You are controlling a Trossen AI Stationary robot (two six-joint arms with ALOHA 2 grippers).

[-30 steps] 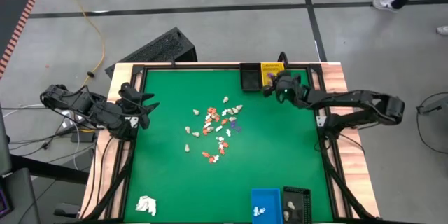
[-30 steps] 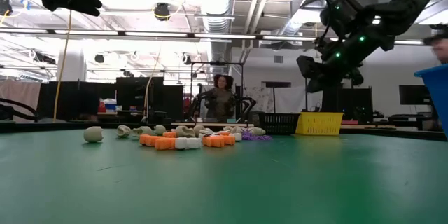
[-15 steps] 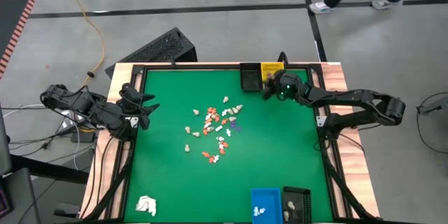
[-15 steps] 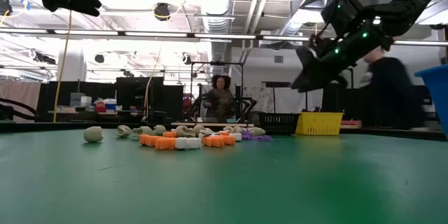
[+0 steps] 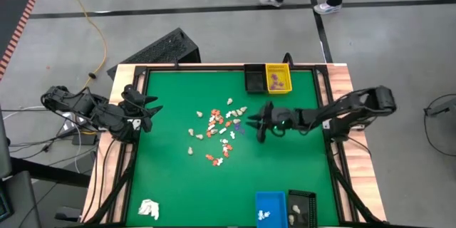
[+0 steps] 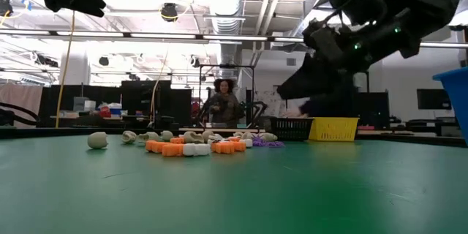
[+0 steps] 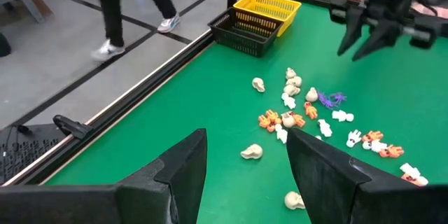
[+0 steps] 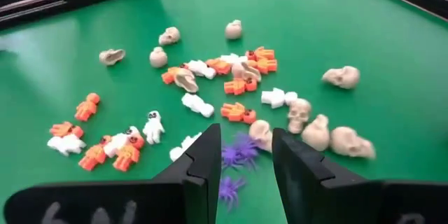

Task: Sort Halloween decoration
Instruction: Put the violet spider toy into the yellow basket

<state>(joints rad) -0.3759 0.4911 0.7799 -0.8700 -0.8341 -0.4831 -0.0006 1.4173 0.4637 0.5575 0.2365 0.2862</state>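
Note:
The Halloween decoration (image 5: pixel 217 132) lies scattered on the green mat at mid-table as tiny orange, white, cream and purple pieces, also seen in the low view (image 6: pixel 194 143) and the left wrist view (image 7: pixel 308 112). My right gripper (image 5: pixel 259 127) hangs open just right of the pile, above the mat, pointing at it. In its wrist view the open gripper (image 8: pixel 241 175) has purple spiders (image 8: pixel 240 152) showing beyond the gap between its fingers, with cream skulls (image 8: pixel 315 129) beside them. My left gripper (image 5: pixel 147 107) waits open at the table's left edge (image 7: pixel 245 171).
At the far edge stand a yellow basket (image 5: pixel 278 77) holding purple pieces and a black basket (image 5: pixel 254 78). At the near edge are a blue bin (image 5: pixel 269 208) and a black bin (image 5: pixel 302 208). A white wadded lump (image 5: pixel 148 209) lies near left. People walk beyond the table.
My right gripper has swung from over the yellow basket at the far edge toward the table's near side and left, sinking a little and tipping toward level, and now hangs beside the pile. The pieces have not moved.

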